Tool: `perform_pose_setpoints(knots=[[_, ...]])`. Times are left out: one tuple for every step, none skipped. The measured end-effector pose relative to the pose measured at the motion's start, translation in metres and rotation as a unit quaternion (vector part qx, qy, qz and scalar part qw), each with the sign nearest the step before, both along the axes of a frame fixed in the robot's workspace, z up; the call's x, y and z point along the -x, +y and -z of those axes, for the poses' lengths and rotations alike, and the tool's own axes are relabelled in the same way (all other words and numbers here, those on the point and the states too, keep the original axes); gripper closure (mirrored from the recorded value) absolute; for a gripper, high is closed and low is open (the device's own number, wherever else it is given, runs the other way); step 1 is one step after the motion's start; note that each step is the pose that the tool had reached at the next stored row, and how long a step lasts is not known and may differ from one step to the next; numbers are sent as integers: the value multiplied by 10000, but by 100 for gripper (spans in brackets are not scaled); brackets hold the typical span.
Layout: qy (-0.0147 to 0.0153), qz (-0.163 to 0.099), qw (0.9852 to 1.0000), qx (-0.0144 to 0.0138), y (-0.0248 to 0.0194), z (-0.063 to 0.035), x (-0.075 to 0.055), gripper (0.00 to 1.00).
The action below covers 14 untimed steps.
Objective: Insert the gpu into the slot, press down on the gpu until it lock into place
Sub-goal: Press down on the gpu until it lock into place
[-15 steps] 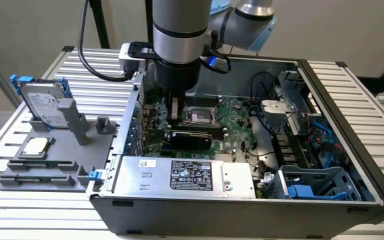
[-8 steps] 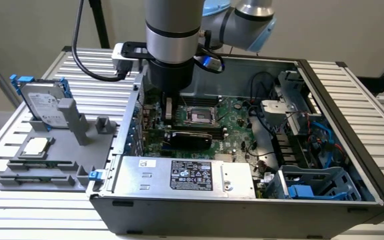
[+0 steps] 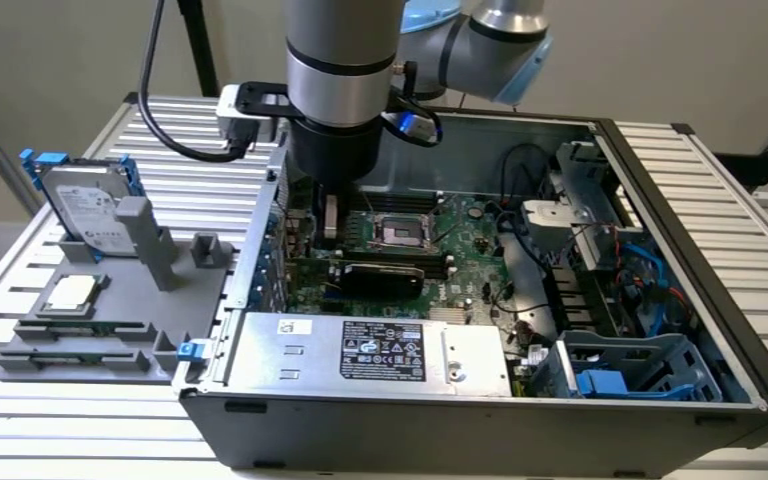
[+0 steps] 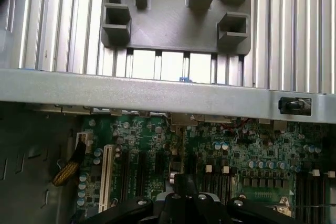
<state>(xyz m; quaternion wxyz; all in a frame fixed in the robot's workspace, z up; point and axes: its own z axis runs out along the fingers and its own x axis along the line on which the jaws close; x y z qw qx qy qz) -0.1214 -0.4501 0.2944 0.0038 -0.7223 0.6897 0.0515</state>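
**entry: gpu seating, press stage (judged)**

**gpu** (image 3: 381,276): you will find it low inside the computer case (image 3: 464,432). it sits across the motherboard (image 3: 475,222), just below the cpu socket (image 3: 400,232). it looks already entered in the slot, which lies covered beneath it. you cannot tell whether the latch has caught.

**gripper** (image 3: 331,236): the pincer is closed, with nothing between its fingers as far as you can see. it stands at the card's end toward the exterior view's left, close over the board. you cannot tell if it is touching the card or just off it. in the wrist view the gripper (image 4: 184,182) points down at the board's expansion strips.

**step in hand**: insertion appears done, so this reads as the press. it calls for a straight downward push on the card's upper edge with no sideways lean. keep the closed tips on the card and off the small parts beside it.

**surface**: a slatted metal table (image 3: 64,440). a grey fixture tray (image 3: 117,290) sits just beside the case on the exterior view's left. it carries a silver hard drive (image 3: 84,205) with blue clips and a processor chip (image 3: 71,293).

**also in the case**: a power supply (image 3: 371,350) and a blue drive cage (image 3: 624,365).

**room**: a plain pale wall behind.
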Motion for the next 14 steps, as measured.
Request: perform_pose_setpoints(knots=[[15,-16,10000,0,0,0,7,89],[29,-33,10000,0,0,0,13,89],[44,-50,10000,0,0,0,17,89],[56,-60,10000,0,0,0,19,89],[63,-64,10000,0,0,0,20,89],[63,-64,10000,0,0,0,20,89],[64,-64,10000,0,0,0,21,89],[64,-64,10000,-1,0,1,21,89],[64,-64,10000,0,0,1,20,89],[64,-64,10000,-1,0,1,21,89],[64,-64,10000,0,0,0,21,89],[64,-64,10000,0,0,1,21,89],[63,-64,10000,-1,0,1,20,89],[64,-64,10000,0,0,1,21,89]])
